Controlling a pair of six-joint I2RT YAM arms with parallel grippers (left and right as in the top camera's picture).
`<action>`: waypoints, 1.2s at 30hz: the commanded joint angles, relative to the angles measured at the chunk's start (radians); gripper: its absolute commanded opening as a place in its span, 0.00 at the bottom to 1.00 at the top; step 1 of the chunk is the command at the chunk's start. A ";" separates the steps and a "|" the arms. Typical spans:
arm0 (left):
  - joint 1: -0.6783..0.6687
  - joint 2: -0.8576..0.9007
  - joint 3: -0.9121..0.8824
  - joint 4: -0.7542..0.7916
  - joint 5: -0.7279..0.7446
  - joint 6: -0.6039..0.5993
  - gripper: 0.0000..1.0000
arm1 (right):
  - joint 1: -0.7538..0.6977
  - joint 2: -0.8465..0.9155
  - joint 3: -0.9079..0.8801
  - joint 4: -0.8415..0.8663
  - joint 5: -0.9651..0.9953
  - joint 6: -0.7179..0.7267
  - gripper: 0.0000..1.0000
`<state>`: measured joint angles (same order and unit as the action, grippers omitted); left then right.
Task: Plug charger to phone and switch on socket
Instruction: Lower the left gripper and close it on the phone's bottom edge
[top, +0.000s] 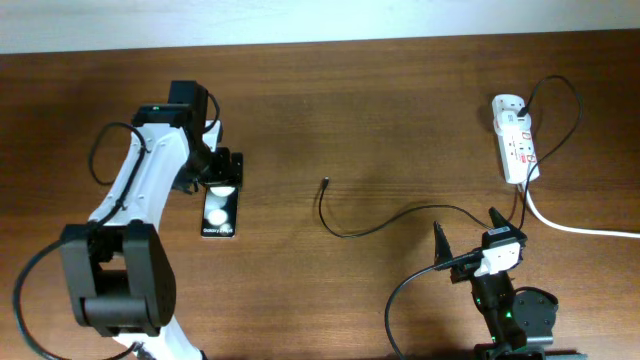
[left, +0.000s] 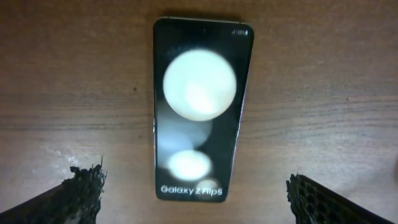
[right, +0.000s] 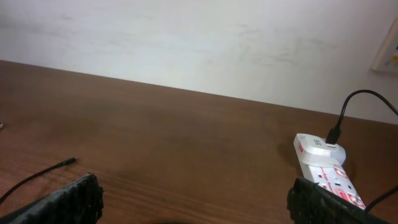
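Note:
The phone (top: 221, 212) lies flat on the brown table, black with two white blobs. In the left wrist view the phone (left: 199, 112) shows "Galaxy Z Flip5" lettering on its face. My left gripper (top: 222, 172) hovers over the phone's far end, open, its fingertips (left: 84, 193) standing wide on either side of it. The charger (top: 380, 222) is a thin black cable from the socket (top: 514, 138) to a loose plug tip (top: 327, 181) mid-table. My right gripper (top: 468, 232) is open and empty at the front right, with the charger tip (right: 69, 162) ahead to its left and the socket (right: 323, 163) to its right.
A thick white cord (top: 575, 227) runs from the socket off the right edge. The charger's black lead (right: 348, 109) loops up from the socket's far end. A pale wall (right: 186, 43) rises behind the table's back edge.

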<state>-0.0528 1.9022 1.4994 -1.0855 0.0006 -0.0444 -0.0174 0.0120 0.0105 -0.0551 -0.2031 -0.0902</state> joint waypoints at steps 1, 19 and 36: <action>0.003 0.015 -0.061 0.037 0.014 0.016 0.99 | 0.011 -0.006 -0.005 -0.005 -0.010 -0.003 0.99; 0.003 0.104 -0.144 0.152 0.066 0.088 1.00 | 0.011 -0.006 -0.005 -0.005 -0.010 -0.003 0.99; 0.003 0.151 -0.145 0.192 0.026 0.083 0.98 | 0.011 -0.006 -0.005 -0.005 -0.010 -0.003 0.99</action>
<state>-0.0528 2.0258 1.3609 -0.8959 0.0330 0.0273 -0.0174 0.0120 0.0101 -0.0551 -0.2031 -0.0902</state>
